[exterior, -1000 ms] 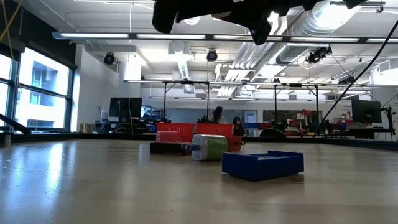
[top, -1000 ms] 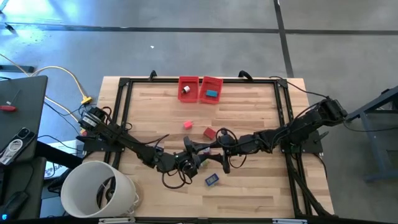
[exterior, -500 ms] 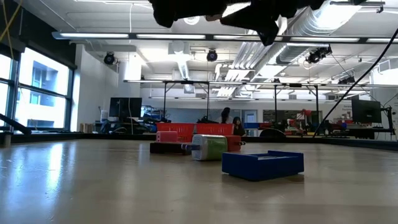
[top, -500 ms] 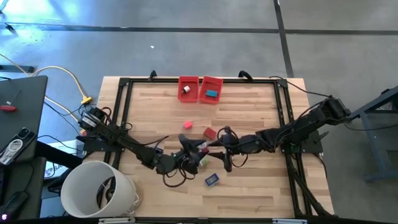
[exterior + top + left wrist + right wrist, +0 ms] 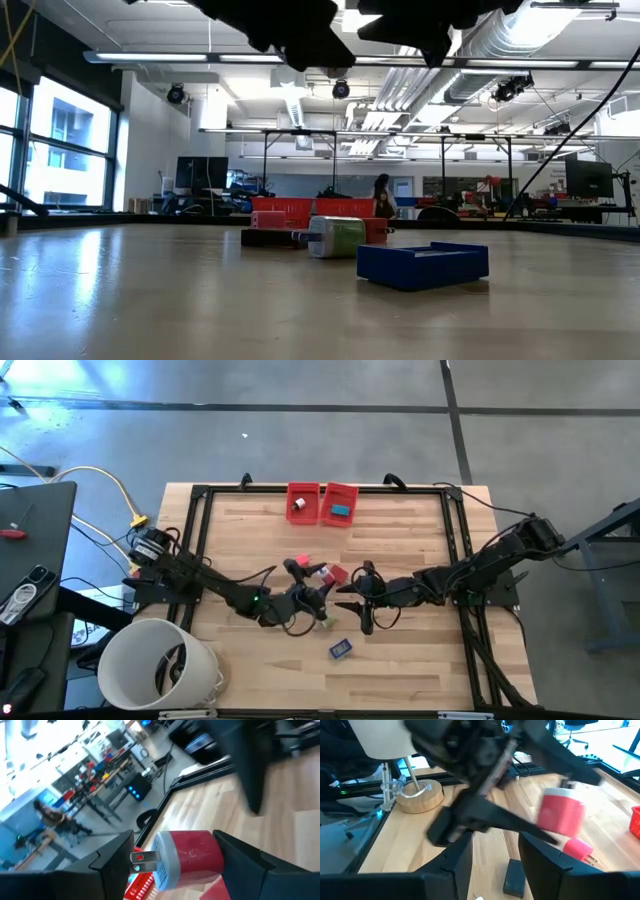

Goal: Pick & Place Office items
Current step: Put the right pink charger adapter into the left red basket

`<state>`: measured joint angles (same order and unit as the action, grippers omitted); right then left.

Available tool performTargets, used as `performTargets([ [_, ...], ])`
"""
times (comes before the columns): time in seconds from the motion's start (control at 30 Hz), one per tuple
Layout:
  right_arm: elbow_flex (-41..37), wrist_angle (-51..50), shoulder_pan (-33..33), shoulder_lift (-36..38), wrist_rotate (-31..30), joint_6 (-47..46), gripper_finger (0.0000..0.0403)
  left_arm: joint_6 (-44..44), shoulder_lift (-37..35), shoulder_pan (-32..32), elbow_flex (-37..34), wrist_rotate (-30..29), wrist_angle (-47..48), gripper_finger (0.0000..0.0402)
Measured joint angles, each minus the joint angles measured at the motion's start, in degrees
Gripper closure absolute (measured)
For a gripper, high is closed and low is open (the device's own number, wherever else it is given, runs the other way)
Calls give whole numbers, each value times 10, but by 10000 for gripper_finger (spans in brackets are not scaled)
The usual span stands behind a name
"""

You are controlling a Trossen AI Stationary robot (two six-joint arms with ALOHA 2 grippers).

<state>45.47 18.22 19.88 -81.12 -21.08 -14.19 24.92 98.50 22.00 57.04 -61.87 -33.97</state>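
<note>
My left gripper [image 5: 314,572] is above the table's middle, shut on a red plug-shaped piece [image 5: 187,860] with a white cap; that piece also shows in the right wrist view [image 5: 562,812]. My right gripper [image 5: 350,598] hangs open just to its right, nothing between its fingers [image 5: 540,855]. On the table lie a red piece [image 5: 337,574], a pink pronged piece [image 5: 580,850], a black piece [image 5: 514,876], a green-and-white piece [image 5: 335,237] and a blue piece [image 5: 341,648]. My left gripper pinches the red piece between its two fingers. One finger is at the white-capped, pronged end [image 5: 142,859] and the other at the red end [image 5: 217,851]. The fingers come roughly level from the table's left. The piece is lifted clear of the table.
Two red bins [image 5: 303,502] [image 5: 340,503] stand side by side at the far edge, each with a small thing inside. A big white bucket [image 5: 160,663] stands off the near left corner. A black frame [image 5: 200,540] borders the tabletop.
My left gripper has carried the red piece toward the table's far edge, rolling its wrist as it went. The piece stays clear of the table.
</note>
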Motion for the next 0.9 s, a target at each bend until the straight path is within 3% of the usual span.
performTargets([
  [0.4,0,-14,0,0,0,5,257,-88,0,-51,0,10,77,158],
  [0.7,0,-17,0,0,2,2,257,-189,0,-96,0,88,162,158],
  [0.9,0,-25,0,0,3,-8,257,-229,0,-127,0,99,204,158],
])
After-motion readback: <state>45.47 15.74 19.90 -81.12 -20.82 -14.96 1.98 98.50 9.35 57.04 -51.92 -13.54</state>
